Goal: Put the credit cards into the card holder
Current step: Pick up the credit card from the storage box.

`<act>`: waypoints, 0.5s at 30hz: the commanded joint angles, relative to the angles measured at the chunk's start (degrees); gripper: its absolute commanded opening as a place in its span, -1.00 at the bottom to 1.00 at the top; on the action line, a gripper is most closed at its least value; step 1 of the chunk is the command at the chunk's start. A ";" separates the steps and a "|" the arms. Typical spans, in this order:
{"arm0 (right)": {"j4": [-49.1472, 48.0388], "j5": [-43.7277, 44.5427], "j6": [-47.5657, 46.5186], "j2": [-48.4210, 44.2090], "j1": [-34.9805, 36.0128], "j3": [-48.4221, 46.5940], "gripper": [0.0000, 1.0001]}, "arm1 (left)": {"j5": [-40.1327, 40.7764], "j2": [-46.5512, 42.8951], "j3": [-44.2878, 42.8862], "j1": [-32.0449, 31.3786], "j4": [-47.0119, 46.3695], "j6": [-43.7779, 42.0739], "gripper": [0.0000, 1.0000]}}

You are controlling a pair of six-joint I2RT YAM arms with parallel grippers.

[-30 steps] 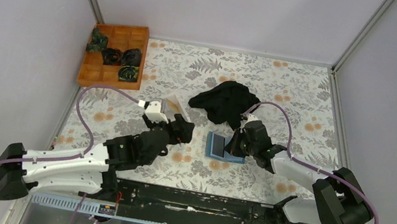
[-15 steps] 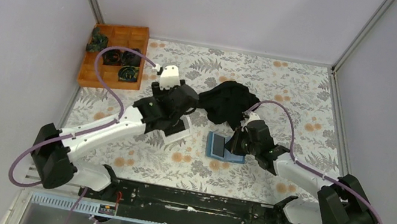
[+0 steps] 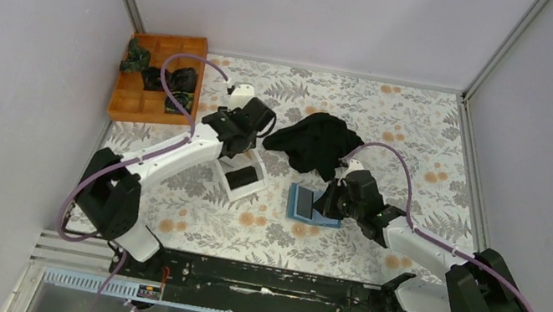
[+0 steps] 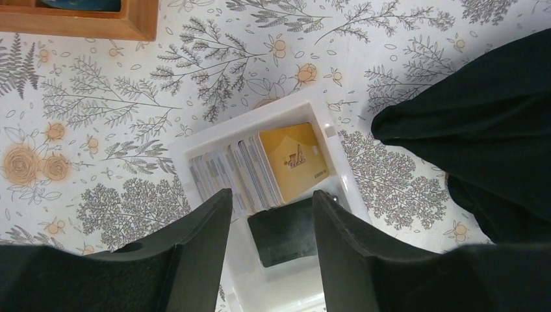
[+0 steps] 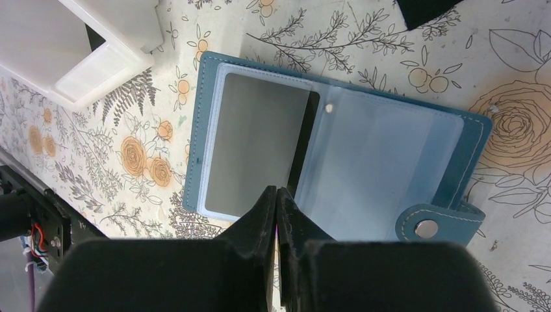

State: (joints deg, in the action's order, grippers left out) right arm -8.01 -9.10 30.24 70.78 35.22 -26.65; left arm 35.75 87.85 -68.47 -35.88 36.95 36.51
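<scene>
White tray lies on the floral table cover, left of centre and turned at an angle. Black cloth lies crumpled to the tray's right and slightly farther back, near it but not touching. Wooden box, divided into compartments, sits at the far left corner beside the wall. Dark bundled items occupy several compartments; their nature cannot be determined.

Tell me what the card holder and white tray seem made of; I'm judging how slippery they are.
The card holder looks like matte teal faux leather, with stitched edges and a metal snap; its inner sleeves look like clear glossy plastic, judging by glare. The white tray seems smooth moulded plastic.
</scene>
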 commanded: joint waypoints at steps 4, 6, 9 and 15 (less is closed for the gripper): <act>-0.81 -1.00 -0.58 -2.69 0.55 0.16 -0.85 | -5.12 4.69 -3.93 2.98 0.41 -4.46 0.10; -0.49 -1.00 -0.82 -3.11 0.55 -0.09 -0.85 | -6.15 6.11 -4.76 3.70 0.79 -5.13 0.08; 0.04 -1.00 -0.91 -3.73 0.55 -0.49 -0.85 | -6.91 8.59 -6.36 4.48 1.96 -6.01 0.07; 1.01 -0.93 -1.37 -5.09 0.55 -0.68 -0.85 | -8.53 11.47 -8.49 5.96 2.73 -7.32 0.07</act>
State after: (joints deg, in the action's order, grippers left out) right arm -7.88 -9.15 30.09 67.40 35.22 -26.33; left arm 29.10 98.04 -74.46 -31.24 37.65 31.53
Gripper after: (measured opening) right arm 0.074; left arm 0.535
